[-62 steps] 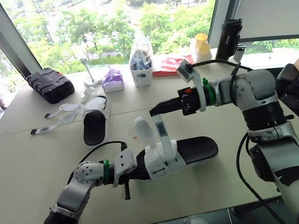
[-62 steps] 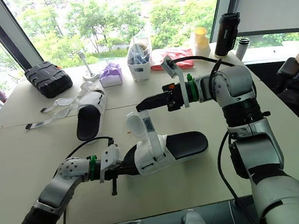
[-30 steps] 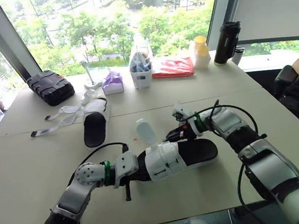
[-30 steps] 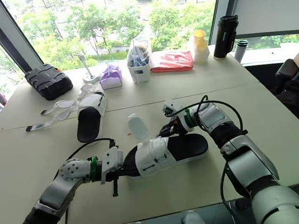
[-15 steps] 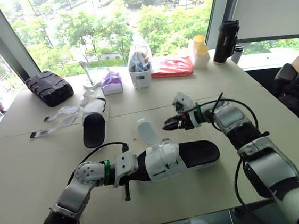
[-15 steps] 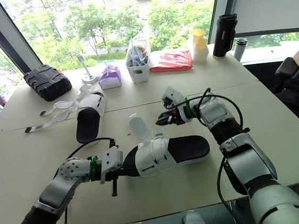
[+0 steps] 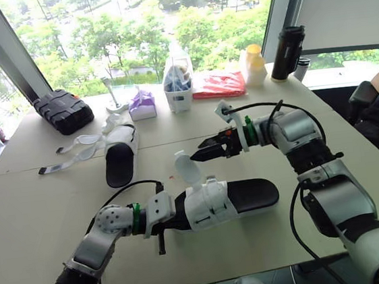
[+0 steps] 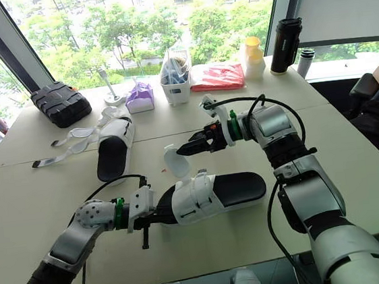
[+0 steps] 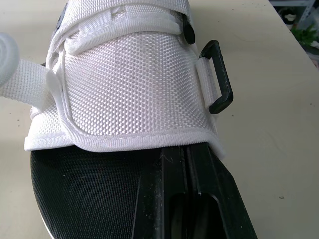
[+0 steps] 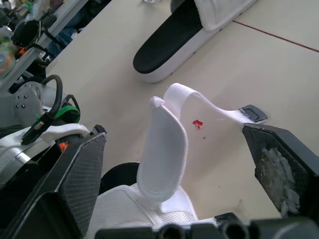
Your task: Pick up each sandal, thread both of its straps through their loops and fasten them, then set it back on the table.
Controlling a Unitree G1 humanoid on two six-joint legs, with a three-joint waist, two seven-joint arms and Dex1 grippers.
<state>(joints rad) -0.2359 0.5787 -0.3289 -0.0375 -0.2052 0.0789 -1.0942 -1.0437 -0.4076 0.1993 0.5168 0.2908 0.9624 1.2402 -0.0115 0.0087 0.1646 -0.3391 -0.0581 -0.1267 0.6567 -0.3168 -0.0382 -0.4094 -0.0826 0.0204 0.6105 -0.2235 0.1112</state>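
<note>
So the left gripper [image 7: 174,219] is clamping down on the toe end of the near sandal [image 7: 249,193], which is lying on the table [image 7: 34,212] right in front of the robot. The right gripper [image 10: 172,132] is hovering with its fingers spread wide, one on each side of the loose strap [image 7: 185,167] that's sticking up off the sandal. The other strap [image 7: 209,204] is already lying folded across the upper, so this is looking like the second-strap step for this sandal. To do it well, the right gripper should be closing on the strap close to its rounded tip (not halfway down, where the webbing would probably just be buckling). Then it should be steering that tip over toward the black loop [image 9: 218,77] on the opposite side of the upper, with the left gripper keeping the sole from sliding. The second sandal [image 7: 120,157] is sitting further back to the left with its straps splayed out, well apart from all this. Compared with two seconds back, both straps were standing up then and the right gripper was up beside them. A second ago it was pressing low against the sandal, and now it's coming in around the remaining strap. The left gripper isn't budging.
</note>
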